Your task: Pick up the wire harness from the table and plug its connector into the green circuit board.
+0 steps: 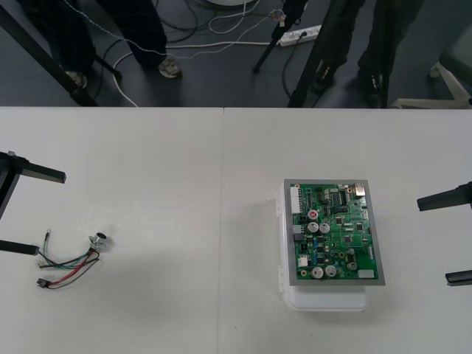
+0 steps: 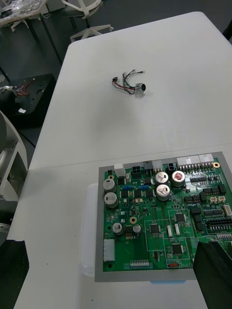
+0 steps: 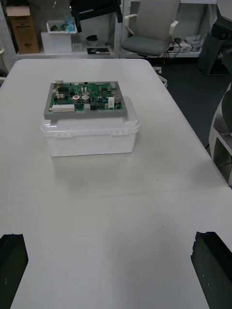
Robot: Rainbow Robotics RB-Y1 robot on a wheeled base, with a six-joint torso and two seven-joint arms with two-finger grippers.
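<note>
1. Your left claw (image 1: 50, 213) sits at the counter's left edge with its two flat black fingers (image 1: 33, 174) spread wide and nothing between them. In the left wrist view the claw (image 3: 112, 239) shows as blunt dark blocks at the two bottom corners.
2. Your right claw (image 1: 434, 240) sits at the right edge, also spread wide and empty. In its wrist view the claw (image 2: 112, 244) hangs over the board's near side.
3. The harness (image 1: 70, 258) lies loose on the counter (image 1: 184, 162), just beside your left claw's nearer finger. It is a small curled bundle of thin red, black and green wires (image 1: 74, 264).
4. Its round metal socket (image 1: 98, 239) is at the end of the bundle toward the board, and the small black plug (image 1: 42, 283) lies at the opposite end. Neither is in the board. The right wrist view shows the harness (image 2: 129, 83) well beyond the board, socket (image 2: 140, 89) shining.
5. The board (image 1: 335, 232) is a flat green rectangle in a grey frame, studded with silver cylinders and dark chips, near your right claw and well apart from the harness.
6. It rests on a white, boxy plastic base (image 3: 89, 137) with rounded corners.
7. The counter is plain, matte and pale, with a thin seam between harness and board.
</note>
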